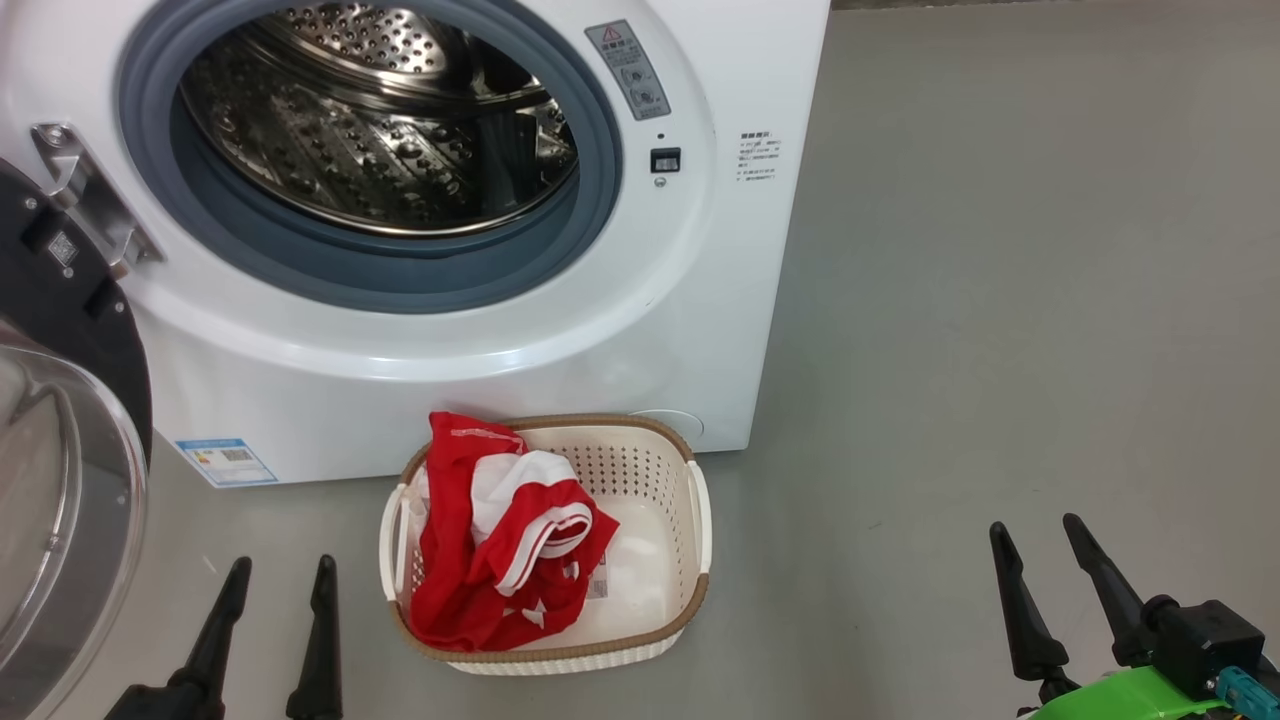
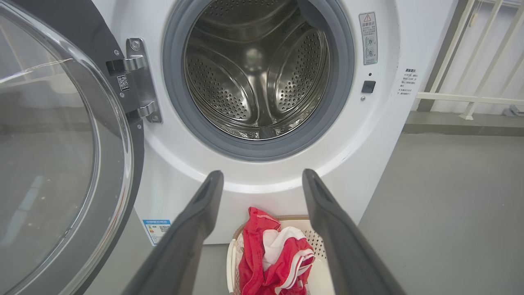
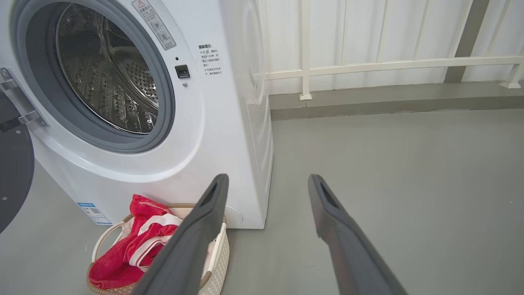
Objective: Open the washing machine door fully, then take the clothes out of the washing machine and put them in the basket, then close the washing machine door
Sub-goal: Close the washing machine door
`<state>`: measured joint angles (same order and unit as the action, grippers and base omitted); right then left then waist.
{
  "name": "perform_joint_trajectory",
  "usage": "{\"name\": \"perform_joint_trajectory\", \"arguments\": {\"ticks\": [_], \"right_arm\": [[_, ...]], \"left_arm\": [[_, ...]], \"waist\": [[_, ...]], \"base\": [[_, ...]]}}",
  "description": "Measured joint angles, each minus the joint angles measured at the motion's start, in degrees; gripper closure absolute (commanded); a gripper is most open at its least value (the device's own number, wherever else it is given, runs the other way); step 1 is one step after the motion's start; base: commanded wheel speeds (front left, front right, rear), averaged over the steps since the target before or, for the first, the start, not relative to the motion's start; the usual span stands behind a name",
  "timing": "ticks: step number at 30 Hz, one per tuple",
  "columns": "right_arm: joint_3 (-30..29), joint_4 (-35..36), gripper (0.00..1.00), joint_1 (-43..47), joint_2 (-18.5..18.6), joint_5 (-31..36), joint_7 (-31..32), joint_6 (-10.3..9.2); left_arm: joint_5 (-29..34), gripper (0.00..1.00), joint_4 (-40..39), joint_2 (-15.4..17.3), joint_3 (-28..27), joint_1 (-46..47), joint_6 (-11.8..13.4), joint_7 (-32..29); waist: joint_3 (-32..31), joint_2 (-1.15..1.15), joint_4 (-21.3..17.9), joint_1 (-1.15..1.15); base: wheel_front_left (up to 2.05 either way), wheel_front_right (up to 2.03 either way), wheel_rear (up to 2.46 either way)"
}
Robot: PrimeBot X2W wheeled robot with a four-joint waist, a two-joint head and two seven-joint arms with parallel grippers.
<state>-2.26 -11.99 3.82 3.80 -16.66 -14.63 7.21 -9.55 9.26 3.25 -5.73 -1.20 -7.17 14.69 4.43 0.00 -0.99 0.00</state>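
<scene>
While the washing machine (image 1: pixel 520 360) drum (image 2: pixel 254 73) looks empty, its near bottom partly hidden | washing machine door (image 1: pixel 60 480) hangs open at left | basket (image 1: pixel 700 515) on floor (image 1: pixel 1000 300) holds the clothes (image 1: pixel 490 570) | left fingers (image 1: pixel 222 620) and right fingers (image 1: pixel 1015 600) spread, empty | next: push door rim, not glass, steadily shut

I see the washing machine (image 1: pixel 560 380) in plain white, its gasket (image 1: pixel 400 285) blue-grey and its drum (image 1: pixel 380 150) shiny steel dotted with small holes. The washing machine door (image 1: pixel 60 300) is glossy black round clear glass. The clothes (image 1: pixel 470 580) are bright red with white stripes and panels. The basket (image 1: pixel 640 470) is cream-white with a dot grid and a brown woven-look rim. The floor (image 1: pixel 1000 300) is matt grey, and the left gripper (image 1: pixel 282 565) and right gripper (image 1: pixel 1035 525) are black
</scene>
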Motion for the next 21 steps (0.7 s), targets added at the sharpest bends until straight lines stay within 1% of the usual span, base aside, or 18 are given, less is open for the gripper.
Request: {"name": "perform_joint_trajectory", "arguments": {"ticks": [13,21], "right_arm": [[0.1,0.0,0.0,0.0,0.1,0.0,0.0,0.0],[2.5,-0.5,0.0,0.0,0.7,0.0,0.0,0.0]], "left_arm": [[0.0,0.0,0.1,-0.1,0.2,0.0,0.0,0.0],[-0.4,0.0,1.1,-0.5,0.0,0.0,0.0,0.0]], "waist": [[-0.7,0.0,0.6,0.0],[-1.1,0.0,3.4,0.0]], "base": [[0.0,0.0,0.0],[0.0,0.0,0.0]]}}
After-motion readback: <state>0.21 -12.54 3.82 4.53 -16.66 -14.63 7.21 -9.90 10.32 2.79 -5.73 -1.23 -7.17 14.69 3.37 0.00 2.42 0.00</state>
